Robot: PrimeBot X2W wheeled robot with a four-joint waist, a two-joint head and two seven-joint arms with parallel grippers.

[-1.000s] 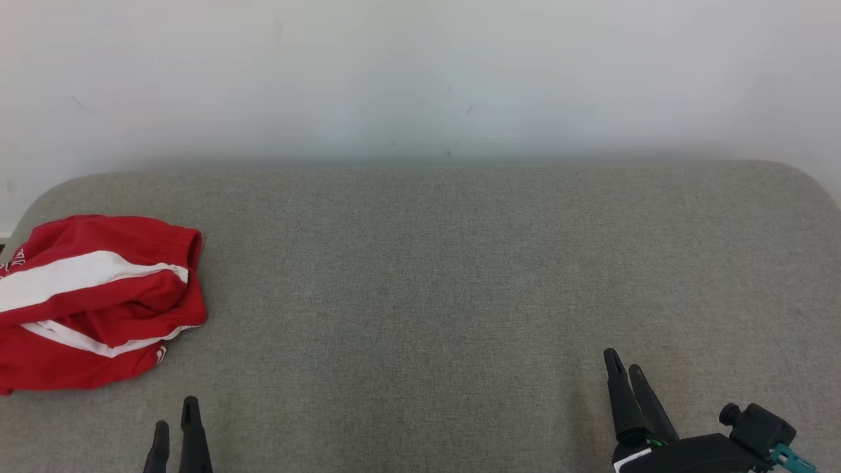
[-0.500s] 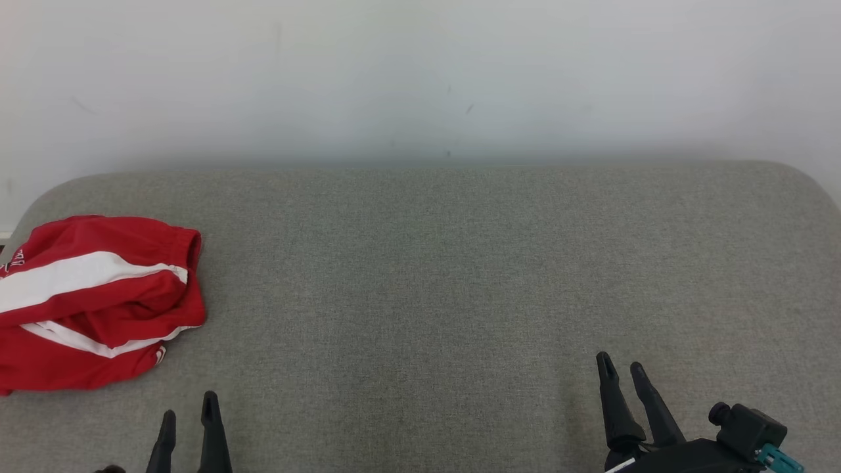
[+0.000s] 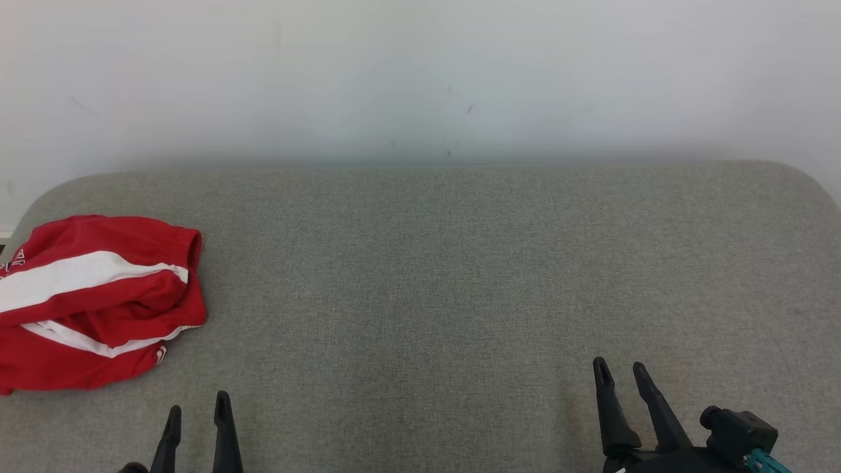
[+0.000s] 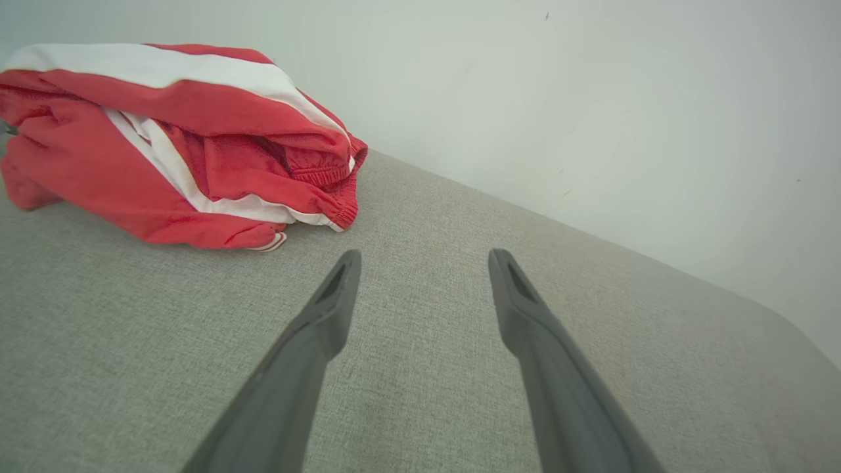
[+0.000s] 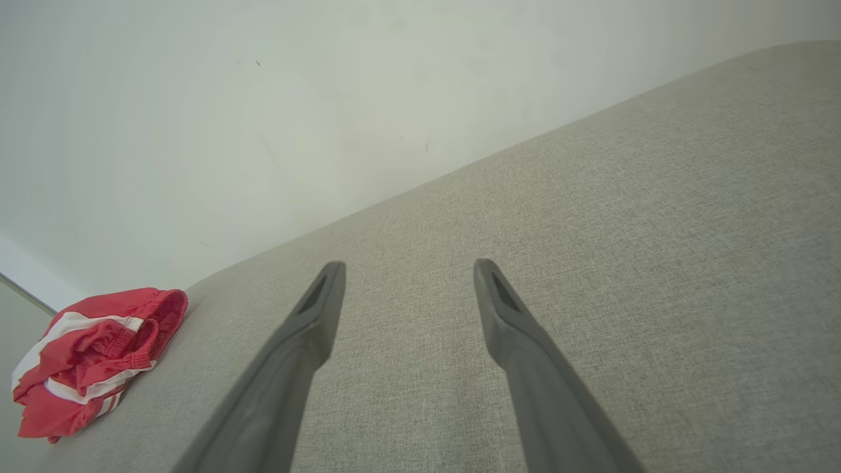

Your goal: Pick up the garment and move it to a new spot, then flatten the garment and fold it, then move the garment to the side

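Two grippers, both mine and both empty. My left gripper [image 3: 198, 404] and my right gripper [image 3: 619, 364] each have their long dark fingers spread wide with nothing between them. Both sit low over the near edge of the broad grey woven-fabric cushion [image 3: 427, 263].

The crumpled red cloth garment [image 3: 98, 302] with white stripes lies at the left end of that cushion, partly cut off by the left edge of my head view. It is a little beyond and to the left of my left gripper, and well apart from my right one.

I judge it light and limp. It looks like thin sportswear cloth, heaped in soft rounded folds several layers deep. It should sag from wherever I pinch it, and a shallow bite may let the cloth slide out.

The best hold, I think, is the gathered elastic waistband [image 4: 322, 176] on the bundle's right side. It is thicker and ribbed, so it gives my fingers something firm. A pinch on the top fold might lift only one layer.

The cushion's coarse weave looks grippy, so dragging could bunch the cloth; lifting it clear seems safer. Behind the cushion stands a plain matte white wall [image 3: 420, 79].
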